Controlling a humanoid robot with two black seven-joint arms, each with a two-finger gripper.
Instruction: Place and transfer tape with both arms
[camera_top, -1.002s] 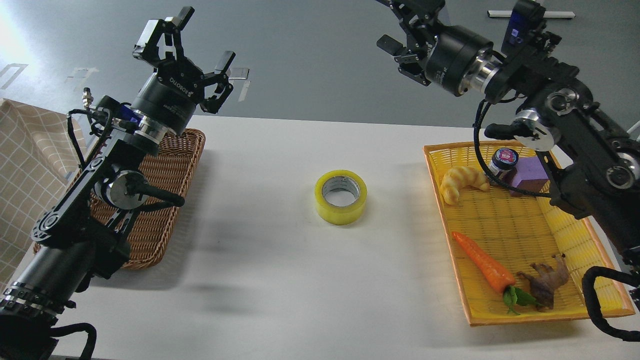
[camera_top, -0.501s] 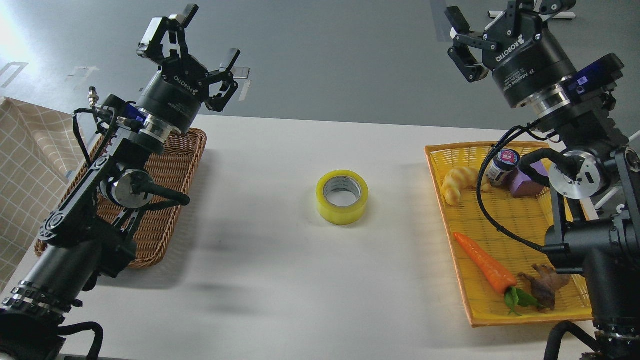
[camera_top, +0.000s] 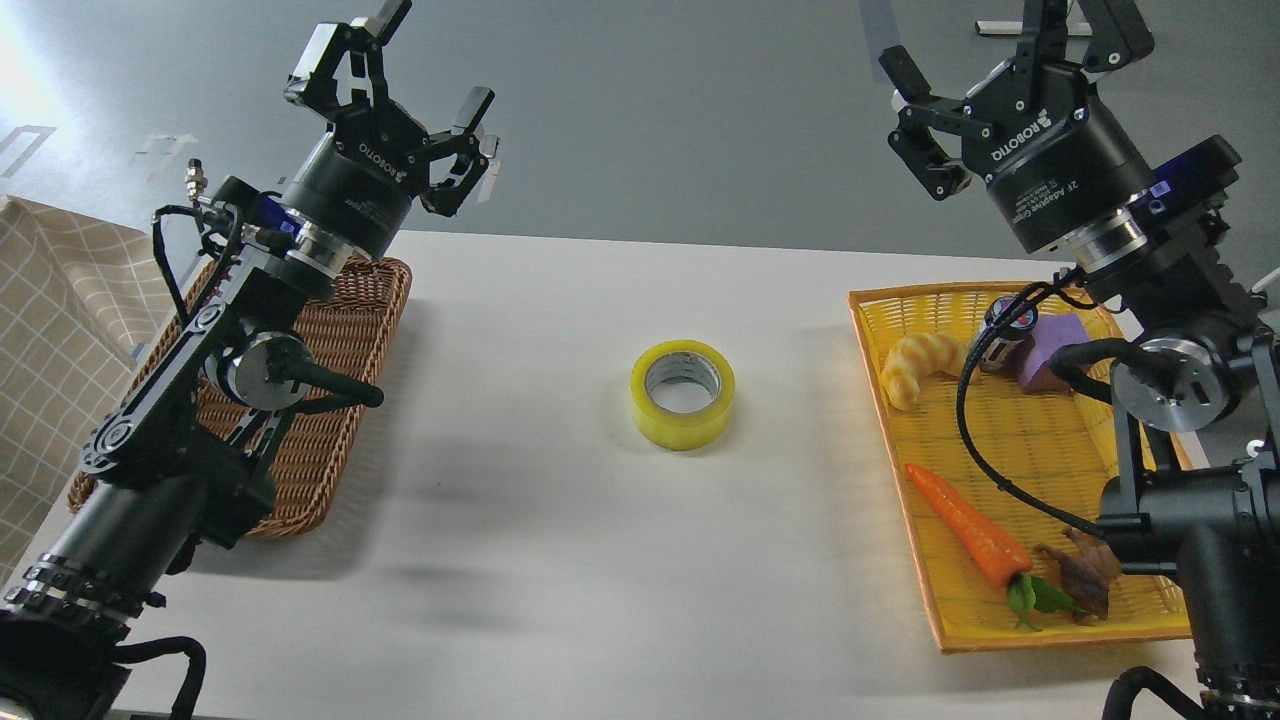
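Tape (camera_top: 682, 393) flat on table (camera_top: 560, 560), core up, below and between both grippers. Left gripper (camera_top: 415, 60) spread wide, empty; right gripper (camera_top: 1000, 45) likewise. Left looks marginally nearer; close call.

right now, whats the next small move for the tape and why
Probably lower the left gripper toward the tape roll. The roll lies flat and untouched mid-table, both grippers are open and raised, and the wicker basket on the left holds nothing visible.
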